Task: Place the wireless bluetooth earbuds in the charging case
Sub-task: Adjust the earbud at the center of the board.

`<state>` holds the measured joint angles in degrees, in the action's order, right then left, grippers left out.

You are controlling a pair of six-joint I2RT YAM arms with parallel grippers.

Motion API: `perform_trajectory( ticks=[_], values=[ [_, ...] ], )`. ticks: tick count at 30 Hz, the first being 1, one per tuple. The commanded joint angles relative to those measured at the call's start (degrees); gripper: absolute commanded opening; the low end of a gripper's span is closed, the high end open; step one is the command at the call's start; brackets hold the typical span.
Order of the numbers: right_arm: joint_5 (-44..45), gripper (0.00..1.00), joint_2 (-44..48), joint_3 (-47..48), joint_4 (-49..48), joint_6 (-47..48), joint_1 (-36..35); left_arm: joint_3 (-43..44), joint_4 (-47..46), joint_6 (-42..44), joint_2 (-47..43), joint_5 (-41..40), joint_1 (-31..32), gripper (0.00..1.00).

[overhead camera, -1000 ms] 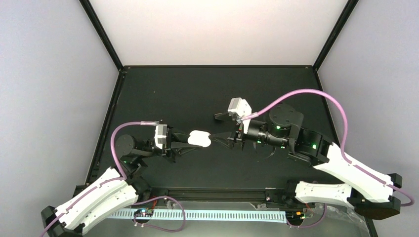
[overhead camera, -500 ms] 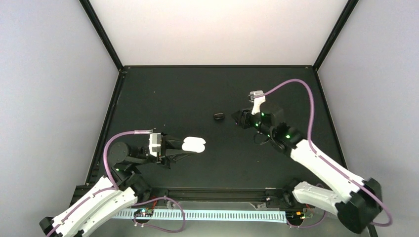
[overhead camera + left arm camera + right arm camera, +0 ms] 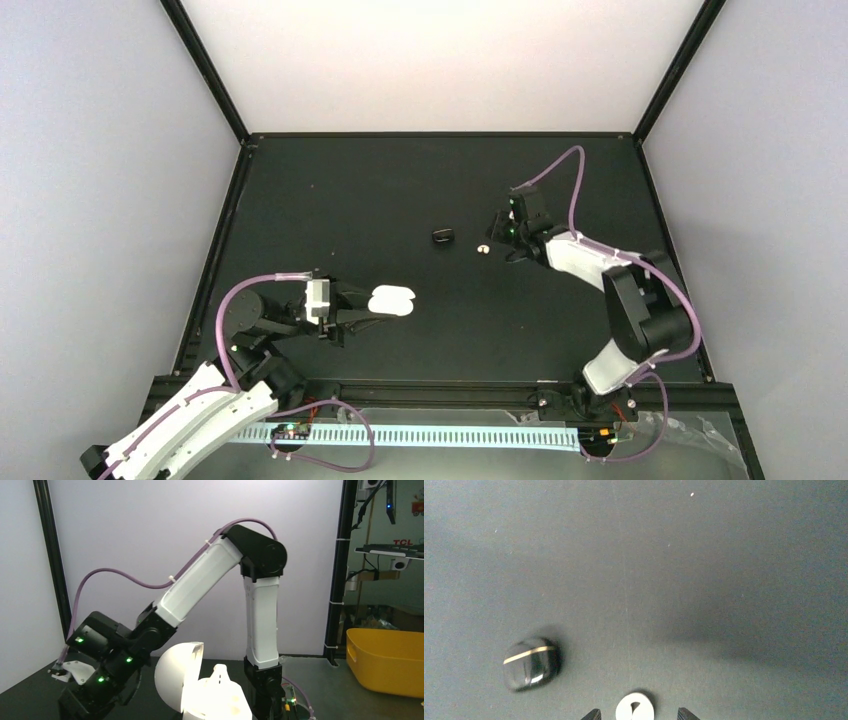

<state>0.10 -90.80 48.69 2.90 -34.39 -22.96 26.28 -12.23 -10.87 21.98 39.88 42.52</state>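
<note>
The white earbud lies loose on the black table, near the centre and well apart from the white charging case. In the right wrist view it is flanked by the fingertips of the right gripper, with a small gap left on each side, so the jaws are partly open and nothing is held yet. 1 second ago that gripper was up against the case at mid-table; it has since been swung out and lowered over the bud, narrowing as it went. The case, lid up, is clamped in the left gripper and has been drawn back toward the near left. A fresh pick is judged to be under way, with insertion not yet done. Just beside the bud lies 1 glossy black piece with a gold line; bud or case cannot be told.
</note>
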Motion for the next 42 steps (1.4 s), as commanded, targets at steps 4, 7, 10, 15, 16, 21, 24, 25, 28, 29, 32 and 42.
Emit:
perform_trajectory(
  ticks=[4,7,10,15,16,21,24,25,28,29,32,42],
  values=[
    [-1.34,0.39,-6.97,5.21,-1.81,-1.21,1.95,-0.16,-0.34,0.77,-0.96,0.85,0.39,0.02],
    [-3.12,0.39,-8.98,5.63,-2.22,-2.33,1.95,-0.27,-0.75,0.78,-1.03,1.00,0.37,0.02],
    [-5.16,0.37,-10.05,5.34,-2.93,-3.54,1.95,-0.18,-0.78,0.77,-0.84,1.34,0.37,0.02],
    [-7.94,0.35,-10.01,3.27,-4.91,-5.08,1.84,-0.27,-0.97,0.68,-1.05,1.48,0.37,0.02],
    [-8.37,0.35,-10.08,3.04,-5.10,-5.19,1.86,-0.27,-1.03,0.72,-1.04,1.46,0.36,0.01],
    [-10.99,0.34,-10.75,2.84,-5.90,-5.78,1.87,-0.27,-1.15,0.64,-0.97,1.64,0.33,0.02],
    [-11.79,0.34,-10.18,2.11,-6.39,-6.64,1.78,-0.31,-0.90,0.68,-1.06,1.59,0.30,0.02],
    [-12.05,0.33,-9.92,1.98,-6.44,-6.78,1.78,-0.27,-0.89,0.68,-1.10,1.57,0.34,0.01],
    [-12.97,0.33,-9.37,1.71,-5.96,-7.00,1.54,-0.27,-0.98,0.81,-1.06,1.47,0.29,0.02],
    [-13.13,0.33,-9.21,1.70,-5.63,-7.00,1.41,-0.27,-1.03,0.77,-1.06,1.46,0.33,0.02],
    [-13.81,0.33,-8.53,1.28,-5.27,-7.27,1.04,-0.27,-1.09,0.83,-1.06,1.48,0.28,0.02],
    [-13.68,0.31,-3.98,0.41,-2.58,-6.76,-0.51,-0.27,-0.90,0.85,-1.17,1.59,0.28,0.02]
  ],
)
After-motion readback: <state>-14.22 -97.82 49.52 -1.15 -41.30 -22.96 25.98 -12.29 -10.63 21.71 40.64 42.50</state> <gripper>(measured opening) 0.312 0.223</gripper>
